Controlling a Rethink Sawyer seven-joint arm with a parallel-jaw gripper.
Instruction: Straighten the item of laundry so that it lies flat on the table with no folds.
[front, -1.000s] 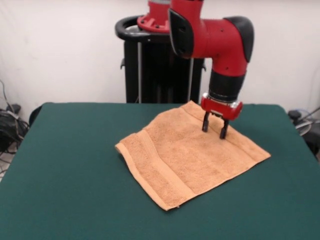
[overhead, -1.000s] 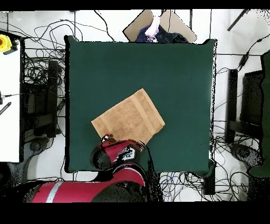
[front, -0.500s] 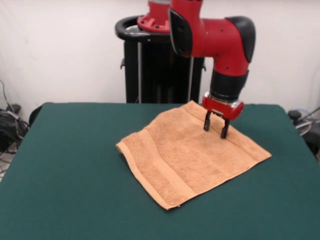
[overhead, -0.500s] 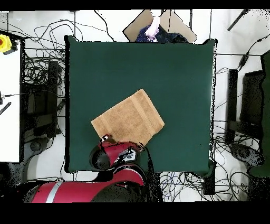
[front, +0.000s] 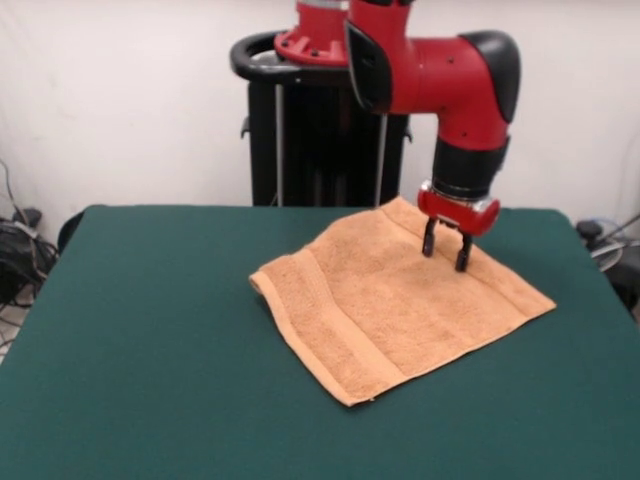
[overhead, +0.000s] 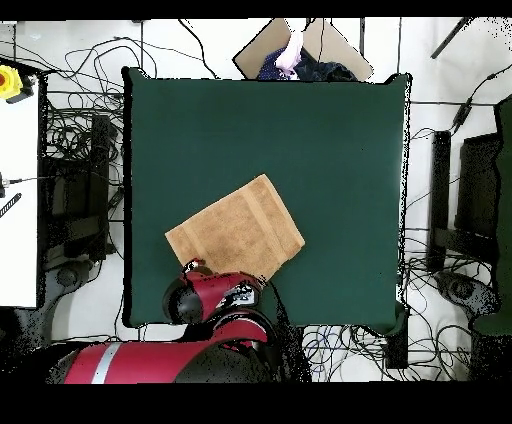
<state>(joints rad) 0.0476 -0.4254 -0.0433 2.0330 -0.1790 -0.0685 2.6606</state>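
Front view: the pincer (front: 447, 253) stands released, tips down on the towel (front: 400, 300) near its far edge, cloth spreading toward the camera over the desk (front: 140, 330); overhead view: the towel (overhead: 235, 230) lies skewed just beyond the arm.

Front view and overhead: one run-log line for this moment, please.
towel: spread on table, near-left corner slightly lifted | gripper: jaws apart, tips down on towel's far edge near robot | box of cloths: at far table edge
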